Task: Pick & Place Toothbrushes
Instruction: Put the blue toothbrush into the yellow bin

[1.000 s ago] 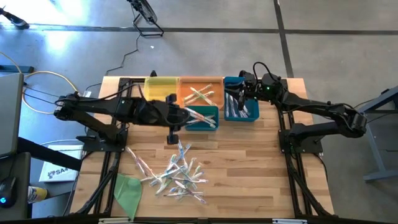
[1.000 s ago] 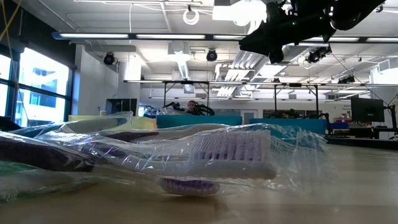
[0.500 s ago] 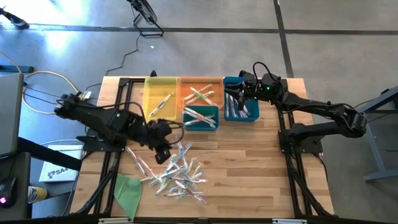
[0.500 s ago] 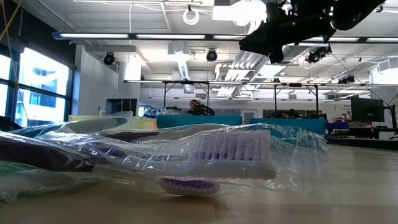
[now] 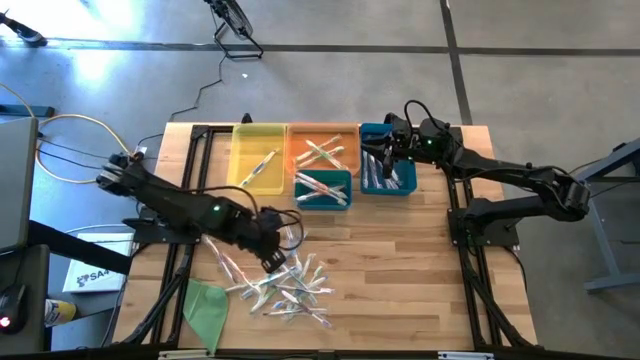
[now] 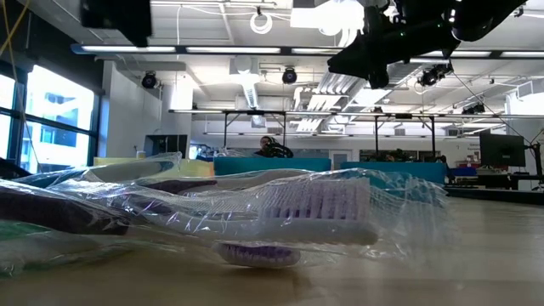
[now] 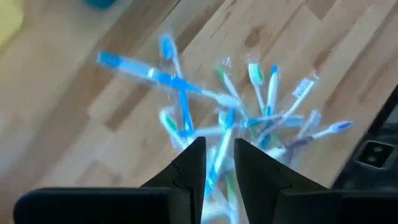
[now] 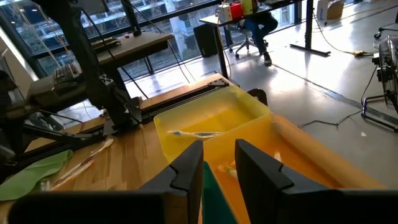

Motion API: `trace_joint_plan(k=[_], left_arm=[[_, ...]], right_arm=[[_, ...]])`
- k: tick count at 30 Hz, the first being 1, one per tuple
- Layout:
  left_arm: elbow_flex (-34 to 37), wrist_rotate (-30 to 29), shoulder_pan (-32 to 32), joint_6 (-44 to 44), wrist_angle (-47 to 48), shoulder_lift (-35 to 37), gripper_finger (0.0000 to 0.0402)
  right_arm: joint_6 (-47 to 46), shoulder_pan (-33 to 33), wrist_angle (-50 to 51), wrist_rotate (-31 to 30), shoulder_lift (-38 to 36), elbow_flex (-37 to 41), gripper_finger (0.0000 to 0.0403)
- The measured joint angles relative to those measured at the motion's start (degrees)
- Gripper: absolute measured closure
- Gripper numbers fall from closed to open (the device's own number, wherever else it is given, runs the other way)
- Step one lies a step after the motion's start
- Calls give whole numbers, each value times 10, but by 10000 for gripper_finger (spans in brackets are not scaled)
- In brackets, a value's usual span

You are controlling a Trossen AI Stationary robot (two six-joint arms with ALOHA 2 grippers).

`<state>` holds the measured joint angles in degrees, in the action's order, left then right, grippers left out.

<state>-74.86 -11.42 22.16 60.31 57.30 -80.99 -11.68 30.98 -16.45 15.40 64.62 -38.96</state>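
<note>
Several toothbrushes (image 5: 285,282) in clear wrap lie in a loose pile on the wooden table, toward its near edge; the left wrist view shows the pile (image 7: 249,118) blurred below the fingers. My left gripper (image 5: 276,254) hangs over the pile's far left edge, pointing steeply down. Its fingers (image 7: 217,146) stand a narrow gap apart with nothing between them. My right gripper (image 5: 385,150) waits over the blue bin (image 5: 388,176), nearly level, its fingers (image 8: 217,149) also slightly apart and empty. Wrapped toothbrushes fill the low view's lower part.
Along the far edge stand a yellow bin (image 5: 258,160) with one toothbrush, an orange bin (image 5: 322,150), a teal bin (image 5: 322,190) and the blue bin, each holding toothbrushes. A green sheet (image 5: 205,305) lies at the near left corner. Bare wood lies to the pile's right.
My left gripper has gone from beside the teal bin toward the table's near edge and down, to just over the pile. It has rolled about its own axis and tipped to point more steeply down. The yellow bin, covered by the arm before, now shows.
</note>
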Motion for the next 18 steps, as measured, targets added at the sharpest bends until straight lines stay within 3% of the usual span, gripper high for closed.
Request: trace_joint_plan(k=[9,14,18], left_arm=[[5,6,-78,-326,-5,-19,323],[5,66,-155,-499,32,-19,323],[5,81,-214,-625,28,-19,323]], right_arm=[[0,0,-1,0,0,0,318],[0,0,-1,0,0,0,318],[0,0,-1,0,0,0,318]])
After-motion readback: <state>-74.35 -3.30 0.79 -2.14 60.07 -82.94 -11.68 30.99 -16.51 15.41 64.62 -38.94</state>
